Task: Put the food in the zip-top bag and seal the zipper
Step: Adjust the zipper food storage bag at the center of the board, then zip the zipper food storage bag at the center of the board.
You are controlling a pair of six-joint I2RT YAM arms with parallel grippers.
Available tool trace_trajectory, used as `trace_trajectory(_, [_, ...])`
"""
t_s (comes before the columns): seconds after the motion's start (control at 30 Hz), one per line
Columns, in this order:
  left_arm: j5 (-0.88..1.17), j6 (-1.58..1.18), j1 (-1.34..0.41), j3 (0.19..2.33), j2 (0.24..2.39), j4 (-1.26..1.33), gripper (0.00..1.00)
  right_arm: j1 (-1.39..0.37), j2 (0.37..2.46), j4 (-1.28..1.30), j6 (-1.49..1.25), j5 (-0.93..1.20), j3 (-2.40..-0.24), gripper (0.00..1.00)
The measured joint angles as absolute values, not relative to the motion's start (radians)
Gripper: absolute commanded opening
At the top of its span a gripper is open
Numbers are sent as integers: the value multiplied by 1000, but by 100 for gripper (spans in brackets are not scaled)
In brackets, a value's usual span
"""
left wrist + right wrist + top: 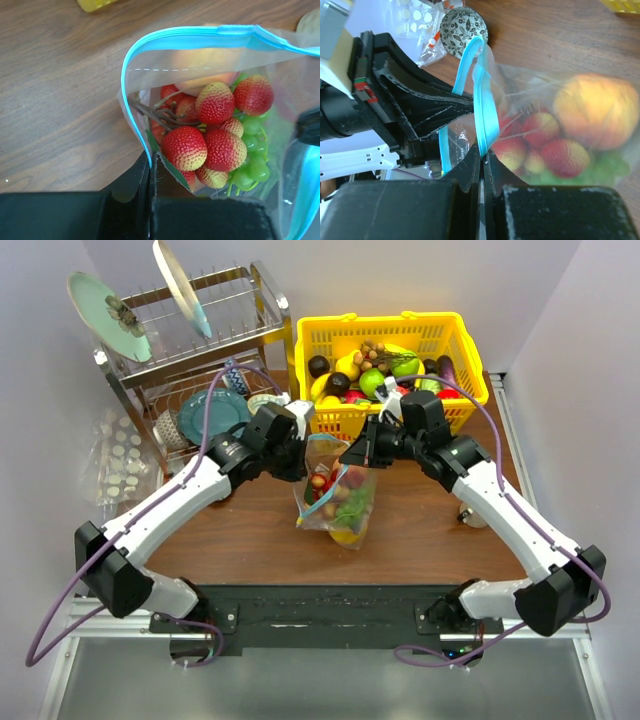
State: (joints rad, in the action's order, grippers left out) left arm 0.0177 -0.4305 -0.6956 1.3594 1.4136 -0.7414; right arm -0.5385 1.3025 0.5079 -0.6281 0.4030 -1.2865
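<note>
Left hand: fingers pressed together, pinching the thin teal-blue zipper strip at one end of the mouth of the clear soft plastic zip-top bag. Right hand: fingers likewise closed tight, nipping the strip at the opposite end. Bag hangs between the two hands, its lower part in the air above the brown wood counter, on the arm-base side of both. Mouth not sealed: strip gapes in a loop ahead of the left fingertips. Inside, just beyond those fingertips: glossy red-and-yellow toy strawberries, green toy grapes, orange-pink toy peach. Yellow plastic basket of more toy produce sits beyond both hands
</note>
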Motion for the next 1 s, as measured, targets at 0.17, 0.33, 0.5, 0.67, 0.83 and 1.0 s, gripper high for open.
trace_trajectory(0.17, [17,-427,-695,1403,1412,-743,9,-538,1303,505,-628,403,-1283,0])
trace_trajectory(0.33, [17,-427,-694,1407,1412,-745,29,-538,1303,491,-628,402,-1262,0])
trace_trajectory(0.5, [-12,-423,-692,1407,1396,-754,29,-538,1304,485,-628,402,-1251,0])
trace_trajectory(0.67, [-57,-418,-687,1407,1383,-777,38,-538,1304,479,-628,402,-1246,0])
trace_trajectory(0.83, [-76,-402,-686,1407,1360,-795,54,-538,1304,478,-628,394,-1235,0])
trace_trajectory(1.0, [-58,-396,-686,1417,1318,-799,76,-538,1304,477,-628,385,-1232,0])
